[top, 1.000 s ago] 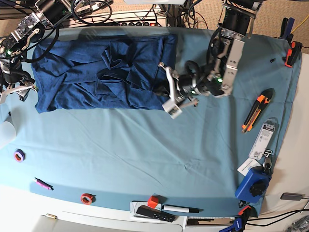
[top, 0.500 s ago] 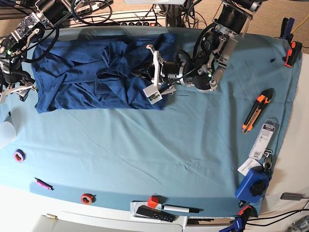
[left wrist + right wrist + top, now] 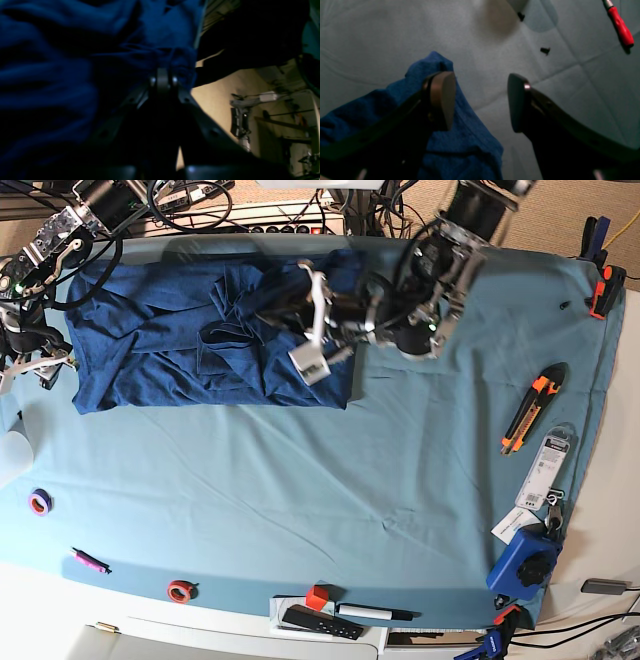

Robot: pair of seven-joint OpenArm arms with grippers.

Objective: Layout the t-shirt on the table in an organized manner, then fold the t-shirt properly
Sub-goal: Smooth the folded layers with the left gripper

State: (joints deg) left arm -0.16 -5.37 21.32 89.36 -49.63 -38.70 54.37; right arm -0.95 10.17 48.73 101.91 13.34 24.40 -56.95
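Utility knife (image 3: 531, 413) right of t-shirt (image 3: 160, 340)

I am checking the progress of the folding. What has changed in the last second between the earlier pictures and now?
The left gripper, shut on the t-shirt, moved from the shirt's right edge toward the shirt's middle, carrying that edge over with it. A dark fold now stands at the shirt's right side. The right gripper stayed open at the shirt's far corner. The table and the small tools on it did not move.
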